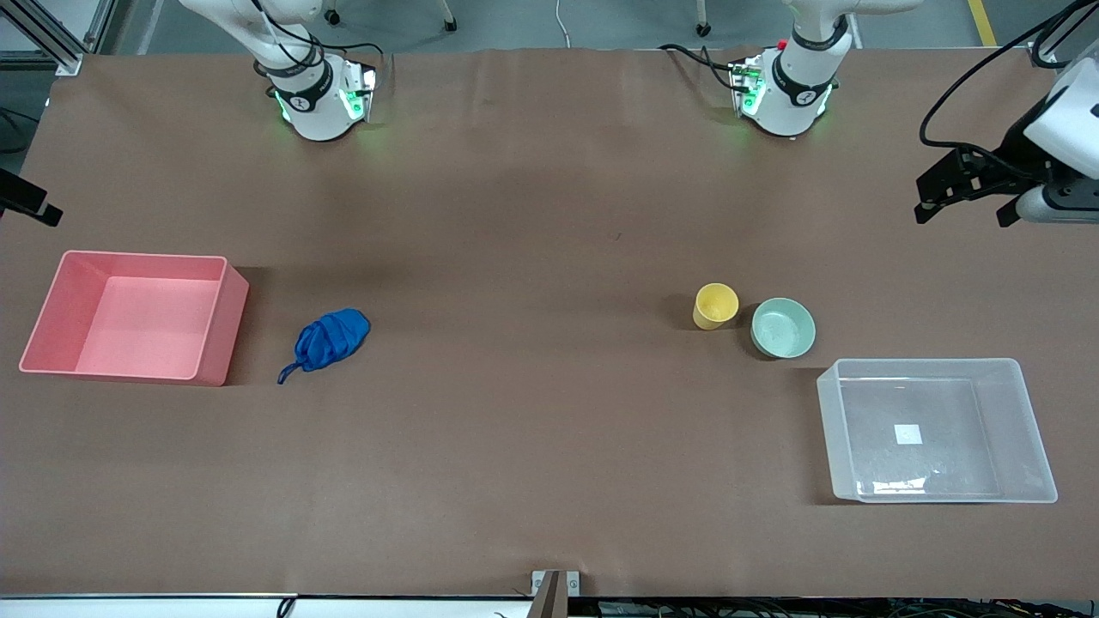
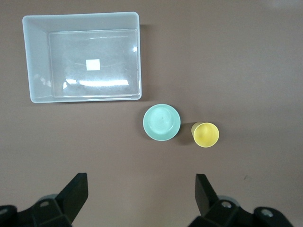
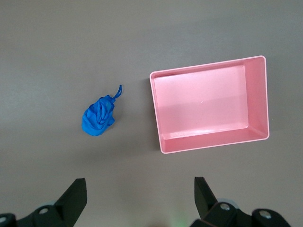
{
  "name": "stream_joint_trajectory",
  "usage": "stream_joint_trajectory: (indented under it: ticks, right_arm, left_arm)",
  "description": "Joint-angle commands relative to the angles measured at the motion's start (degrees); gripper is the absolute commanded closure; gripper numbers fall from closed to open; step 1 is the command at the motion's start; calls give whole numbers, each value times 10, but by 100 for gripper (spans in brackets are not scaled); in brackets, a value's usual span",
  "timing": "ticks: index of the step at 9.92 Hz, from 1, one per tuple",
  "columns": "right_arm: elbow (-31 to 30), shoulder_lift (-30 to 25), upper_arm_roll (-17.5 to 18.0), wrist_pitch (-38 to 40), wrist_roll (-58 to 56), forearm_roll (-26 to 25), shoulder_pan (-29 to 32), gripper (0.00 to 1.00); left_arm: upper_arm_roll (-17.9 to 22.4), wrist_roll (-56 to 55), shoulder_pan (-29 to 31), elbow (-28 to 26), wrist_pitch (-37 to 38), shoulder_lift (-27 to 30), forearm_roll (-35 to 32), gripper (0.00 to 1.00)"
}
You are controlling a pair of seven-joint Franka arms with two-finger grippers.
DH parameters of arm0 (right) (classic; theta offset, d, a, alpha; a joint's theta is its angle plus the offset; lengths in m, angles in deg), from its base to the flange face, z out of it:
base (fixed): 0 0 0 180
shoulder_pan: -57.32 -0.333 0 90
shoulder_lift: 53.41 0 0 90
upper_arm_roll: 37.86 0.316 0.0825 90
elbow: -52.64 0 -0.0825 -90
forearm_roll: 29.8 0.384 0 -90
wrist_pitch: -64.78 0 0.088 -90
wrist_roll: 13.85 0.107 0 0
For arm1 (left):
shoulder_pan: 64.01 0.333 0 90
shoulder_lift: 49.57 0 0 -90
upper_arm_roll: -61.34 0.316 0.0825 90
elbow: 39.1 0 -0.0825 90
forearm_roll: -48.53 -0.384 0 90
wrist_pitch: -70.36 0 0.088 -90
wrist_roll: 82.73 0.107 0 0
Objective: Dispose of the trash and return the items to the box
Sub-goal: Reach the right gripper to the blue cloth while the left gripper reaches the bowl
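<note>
The blue wad of trash (image 1: 330, 339) lies on the brown table beside the pink bin; it also shows in the right wrist view (image 3: 98, 117). The yellow cup (image 1: 714, 305) stands upright next to the mint-green bowl (image 1: 782, 328); both show in the left wrist view, the cup (image 2: 205, 135) and the bowl (image 2: 161, 122). The clear box (image 1: 1030, 429) stands empty near them, nearer the front camera; it also shows in the left wrist view (image 2: 35, 61). My left gripper (image 1: 963, 213) (image 2: 141, 189) is open and empty, high over the table. My right gripper (image 3: 140, 191) is open and empty, high up; only a black part of it (image 1: 30, 202) shows in the front view.
A pink opaque bin (image 1: 219, 330) stands empty at the right arm's end of the table; it also shows in the right wrist view (image 3: 158, 113). The two arm bases (image 1: 322, 99) (image 1: 786, 90) stand along the table's edge farthest from the front camera.
</note>
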Motion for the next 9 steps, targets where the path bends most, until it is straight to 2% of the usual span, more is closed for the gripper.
stream_joint_trajectory:
  ticks: [1, 6, 7, 9]
  right_arm:
    - [-4, -5, 2, 1, -6, 8, 2, 0]
    - [4, -2, 4, 0, -36, 1, -10, 0]
    - [-4, -1, 4, 1, -42, -3, -31, 0]
    - [-63, 9, 4, -49, 14, -3, -69, 0]
  left_arm:
    - [10, 2, -4, -28, -5, 11, 7, 0]
    - [12, 7, -4, -33, -11, -6, 8, 1]
    - [12, 8, -3, -58, -33, -8, 8, 1]
    - [12, 8, -2, -157, -130, -3, 8, 2]
